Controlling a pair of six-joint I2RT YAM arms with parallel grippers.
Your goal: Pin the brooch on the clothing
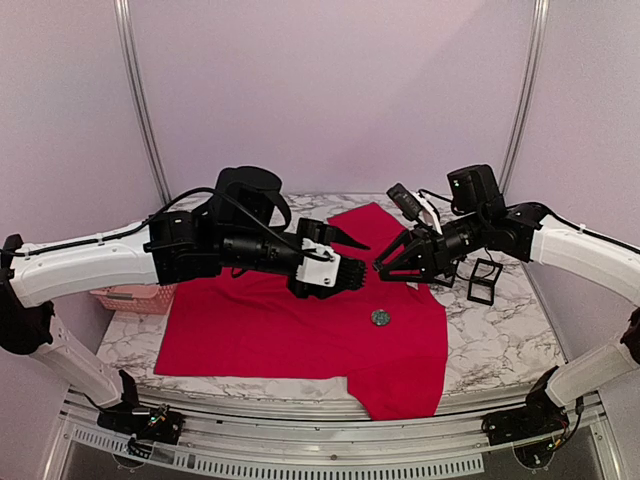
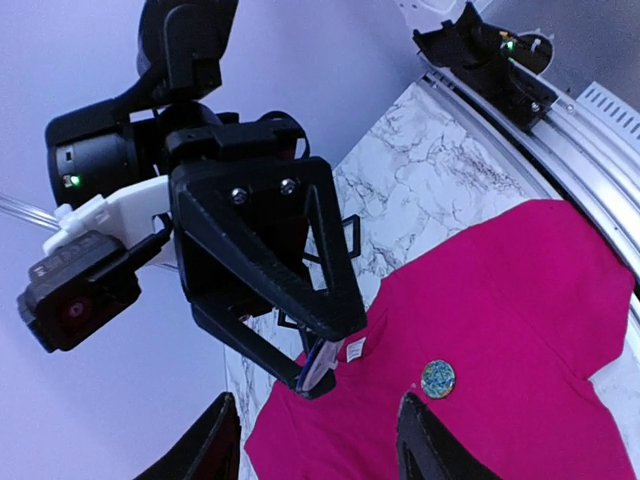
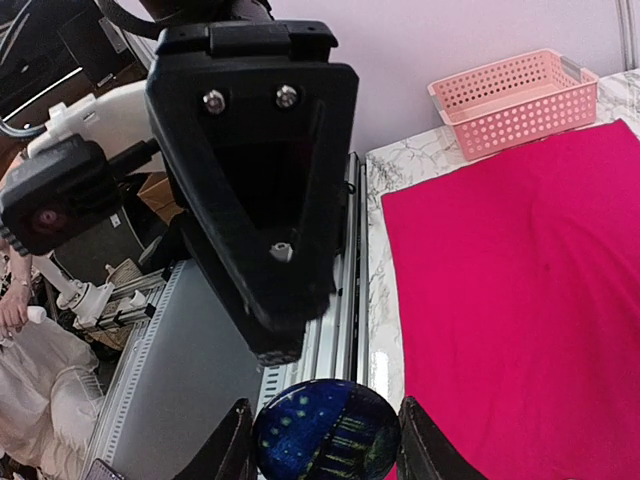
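Pinching a glossy round brooch (image 3: pixel 325 432): the right hand (image 3: pixel 327 448).

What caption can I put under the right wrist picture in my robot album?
Right gripper holds a round blue brooch up to the left gripper, near a red T-shirt and pink basket.

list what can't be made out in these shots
1. Held brooch: right wrist view, bottom edge cuts it; its pin is hidden.
2. Second brooch on the shirt: too small in every view to tell whether it is pinned.
3. Basket: top view, left arm covers most.
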